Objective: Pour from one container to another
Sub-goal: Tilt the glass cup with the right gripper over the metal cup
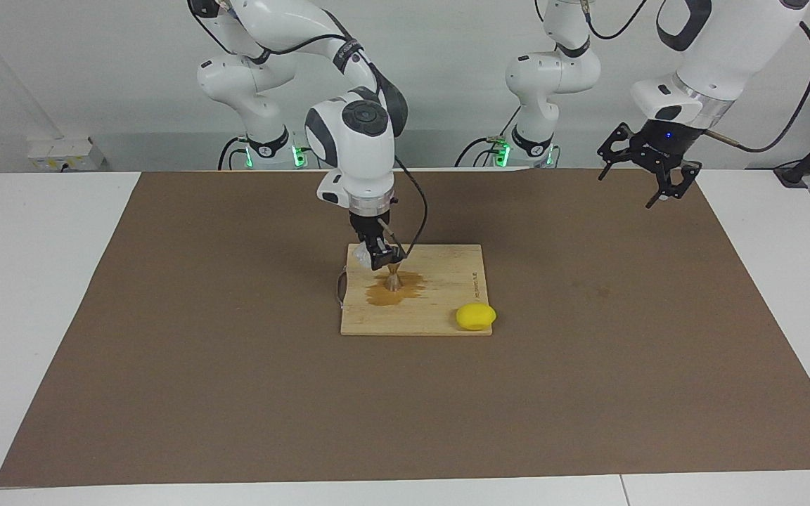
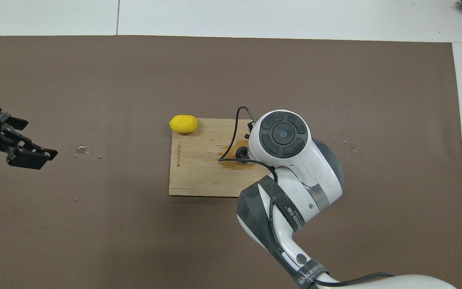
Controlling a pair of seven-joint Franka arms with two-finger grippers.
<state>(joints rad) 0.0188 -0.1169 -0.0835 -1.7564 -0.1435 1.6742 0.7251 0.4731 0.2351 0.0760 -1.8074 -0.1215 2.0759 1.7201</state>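
We view the scene from two high, distant cameras. The facing view looks across the table toward the robots, whose bases occupy the top of the frame. The overhead view looks steeply down from the robots' end. Both share the brown mat (image 1: 236, 393) (image 2: 94, 241) and the centred wooden board (image 1: 440, 309) (image 2: 199, 176), turned half a turn between views.

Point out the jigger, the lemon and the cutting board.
jigger (image 1: 394, 281): facing view, on its lower cone.
lemon (image 1: 476, 316): facing view, middle of its yellow skin.
cutting board (image 1: 447, 270): facing view, bare wood near the corner toward the left arm's end.
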